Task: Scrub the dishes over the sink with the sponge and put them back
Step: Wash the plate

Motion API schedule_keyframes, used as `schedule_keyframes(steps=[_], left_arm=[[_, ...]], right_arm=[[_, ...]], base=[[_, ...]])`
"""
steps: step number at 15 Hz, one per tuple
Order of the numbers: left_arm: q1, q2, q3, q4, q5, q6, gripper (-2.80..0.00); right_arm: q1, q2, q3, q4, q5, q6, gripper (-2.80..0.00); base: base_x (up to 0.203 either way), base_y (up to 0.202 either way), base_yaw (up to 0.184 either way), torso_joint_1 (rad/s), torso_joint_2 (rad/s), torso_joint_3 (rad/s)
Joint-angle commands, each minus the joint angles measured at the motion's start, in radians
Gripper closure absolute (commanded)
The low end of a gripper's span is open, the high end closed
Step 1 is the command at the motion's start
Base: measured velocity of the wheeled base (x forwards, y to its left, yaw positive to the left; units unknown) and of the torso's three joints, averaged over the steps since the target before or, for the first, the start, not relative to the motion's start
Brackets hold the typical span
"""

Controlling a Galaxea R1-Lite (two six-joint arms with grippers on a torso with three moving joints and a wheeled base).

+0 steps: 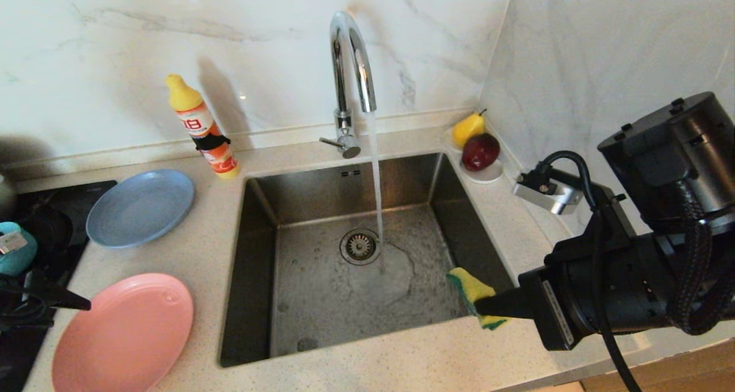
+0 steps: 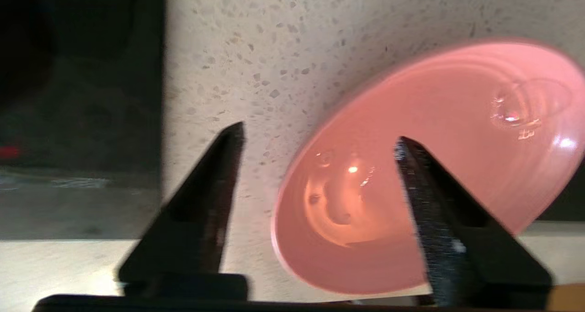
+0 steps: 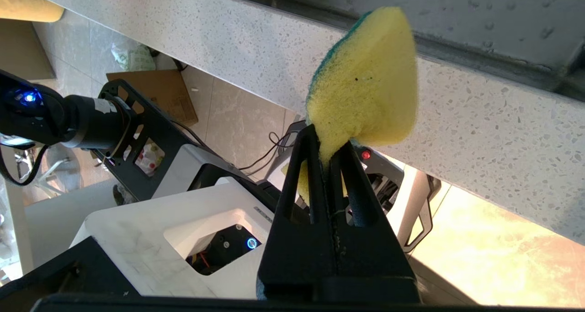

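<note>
The left gripper (image 2: 320, 140) has its fingers (image 2: 215, 175) spread wide with nothing between them, hanging just above the near rim of the salmon-pink plate (image 2: 457, 134), which lies flat on the table (image 2: 283, 51) with water beads on it (scrubbed and set down, I would judge). Beyond those fingers sits the grey-blue plate (image 1: 140, 207); a teal bowl (image 1: 16, 247) shows only partly at the far left edge.

Across the sink (image 1: 321, 300), the right gripper (image 3: 330, 159) has its fingers pinched tight on the narrow tail of the sponge (image 3: 365, 88), holding it out over the counter strip in front of the basin's near right corner. Beyond the sponge the tap (image 1: 350, 65) runs onto the basin floor beside the drain, ready for the next dish.
</note>
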Motion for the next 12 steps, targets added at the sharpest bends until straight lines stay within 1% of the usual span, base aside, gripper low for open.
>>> schedule_keyframes(steps=[1,4,6,8,12], left_arm=[[0.002,0.026,0.006,0.004,-0.054,-0.013,-2.80],[-0.001,0.029,0.027,0.003,-0.079,-0.011,-2.80],[-0.001,0.026,0.048,0.002,-0.139,-0.002,-2.80],[-0.004,0.028,0.057,-0.005,-0.145,0.006,-2.80],[-0.016,0.029,0.088,-0.064,-0.142,0.007,-2.80]], right_arm=[[0.000,0.006,-0.003,0.003,0.002,0.002,0.00],[0.000,0.006,-0.002,0.003,0.002,0.003,0.00],[0.000,0.010,-0.008,0.003,0.000,0.005,0.00],[0.000,0.016,-0.026,0.003,0.000,0.004,0.00],[0.000,0.012,-0.019,0.003,0.000,0.007,0.00]], base=[[0.000,0.000,0.000,0.000,0.00,0.000],[0.000,0.000,0.000,0.000,0.00,0.000],[0.000,0.000,0.000,0.000,0.00,0.000],[0.000,0.000,0.000,0.000,0.00,0.000],[0.000,0.000,0.000,0.000,0.00,0.000]])
